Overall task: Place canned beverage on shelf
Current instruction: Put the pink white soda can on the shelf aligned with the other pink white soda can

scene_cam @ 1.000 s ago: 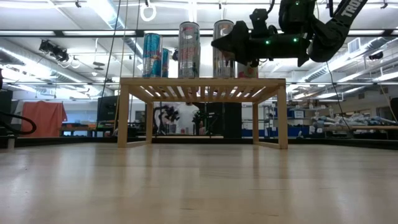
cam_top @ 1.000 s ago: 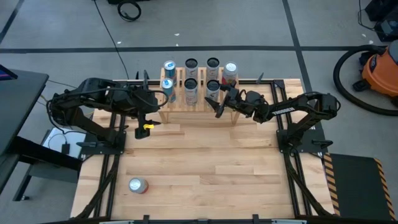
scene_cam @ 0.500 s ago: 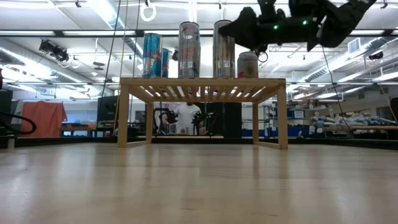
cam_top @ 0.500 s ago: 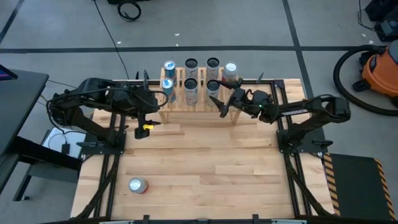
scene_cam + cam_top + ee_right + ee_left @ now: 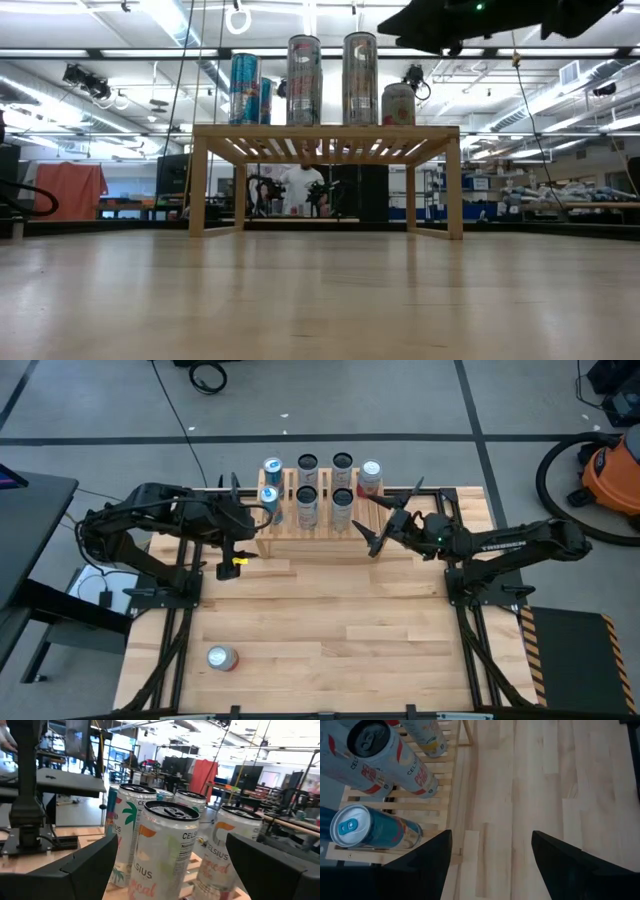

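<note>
The light wood slatted shelf (image 5: pixel 318 520) stands at the table's far edge; it also shows in the low view (image 5: pixel 325 130). Several tall cans stand upright on it, with a short red can (image 5: pixel 371 476) at its right end (image 5: pixel 398 104). Another can (image 5: pixel 221 657) stands upright on the table near the front left. My right gripper (image 5: pixel 376 523) is open and empty, right of the shelf and above its level (image 5: pixel 450 15), facing the cans (image 5: pixel 167 845). My left gripper (image 5: pixel 243 525) is open and empty at the shelf's left end (image 5: pixel 492 834).
The arm bases and dark frame rails run along the table's left and right sides. The plank tabletop (image 5: pixel 330 610) lies bare between the shelf and the near edge, apart from the standing can. An orange vacuum (image 5: pixel 610 465) stands on the floor at the far right.
My right gripper has drawn back from the shelf's right end toward the table's right edge and has risen. The short red can, partly hidden by it before, stands uncovered on the shelf.
</note>
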Robot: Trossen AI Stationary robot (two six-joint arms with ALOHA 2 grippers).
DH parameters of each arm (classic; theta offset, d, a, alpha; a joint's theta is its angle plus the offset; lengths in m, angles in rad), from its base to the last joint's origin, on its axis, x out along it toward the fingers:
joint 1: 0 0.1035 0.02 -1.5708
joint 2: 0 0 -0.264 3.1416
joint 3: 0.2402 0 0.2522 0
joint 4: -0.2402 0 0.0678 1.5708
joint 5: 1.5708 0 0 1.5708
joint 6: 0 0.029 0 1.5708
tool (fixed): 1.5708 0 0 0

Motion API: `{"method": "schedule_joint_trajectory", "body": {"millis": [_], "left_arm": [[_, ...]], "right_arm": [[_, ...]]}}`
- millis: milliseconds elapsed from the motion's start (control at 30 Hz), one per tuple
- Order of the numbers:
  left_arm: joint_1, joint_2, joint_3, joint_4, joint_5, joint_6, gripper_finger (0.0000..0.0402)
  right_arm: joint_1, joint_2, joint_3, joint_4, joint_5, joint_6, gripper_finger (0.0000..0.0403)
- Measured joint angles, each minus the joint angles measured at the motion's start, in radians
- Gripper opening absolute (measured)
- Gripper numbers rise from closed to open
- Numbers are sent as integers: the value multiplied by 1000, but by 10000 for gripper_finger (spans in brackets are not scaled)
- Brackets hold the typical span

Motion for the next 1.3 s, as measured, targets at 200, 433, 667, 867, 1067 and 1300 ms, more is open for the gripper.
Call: {"method": "schedule_joint_trajectory", "body": {"millis": [200, 433, 667, 867, 1067, 1300], "left_arm": [[4, 5, 0, 10, 0, 7, 275], [10, 8, 0, -29, 32, 24, 275], [11, 49, 0, -97, 67, 19, 275], [1, 72, -1, -97, 147, -109, 275], [-52, 68, 0, -97, 230, -210, 275], [-192, 63, -44, -97, 210, -432, 275]], "right_arm": [[24, -45, 0, -15, 23, -13, 383], [28, -77, 0, -37, 41, -45, 383], [27, -75, 0, -47, 154, -51, 383], [44, -77, 0, -54, 154, -48, 383], [76, -79, 0, -60, 154, -48, 383], [118, -79, 0, -60, 154, -48, 383]]}}
